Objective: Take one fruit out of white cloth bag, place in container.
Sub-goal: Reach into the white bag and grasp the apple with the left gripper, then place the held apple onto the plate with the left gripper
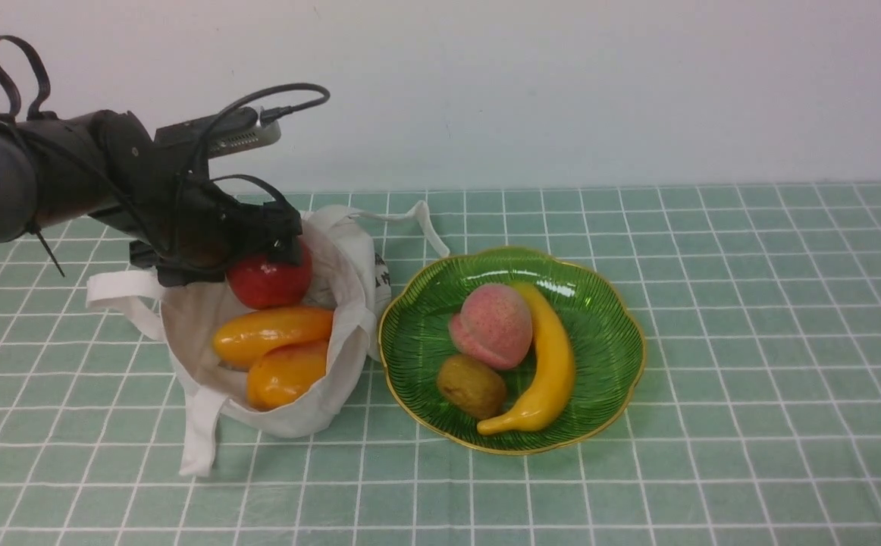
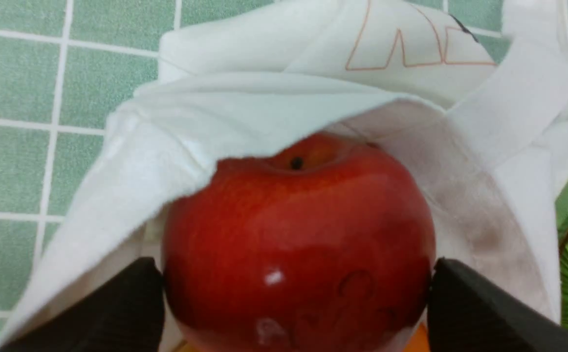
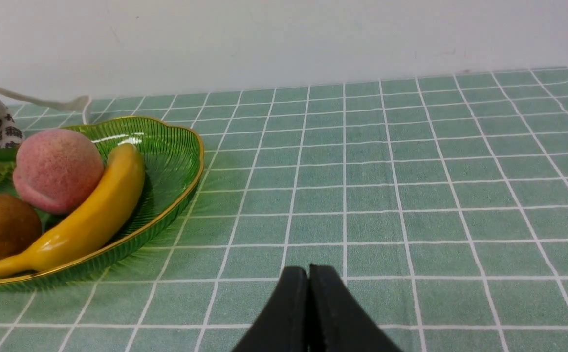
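Apple (image 1: 270, 282) sits inside the white cloth bag (image 1: 349, 303) at its far side, above two mangoes (image 1: 274, 334), left gripper (image 1: 266, 262) open around it, green dish (image 1: 600, 318) just beside the bag (front view). Left wrist view: black fingers (image 2: 127, 308) stand open beside both flanks at the widest girth, not yet holding the hard, glossy, likely slippery skin; the cloth rim drapes over its top. Right wrist view: right gripper (image 3: 309, 313) pressed shut on nothing, near the dish.

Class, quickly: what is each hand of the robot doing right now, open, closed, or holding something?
Left hand: open around the red apple, at the mouth of the white cloth bag.
Right hand: closed, holding nothing.
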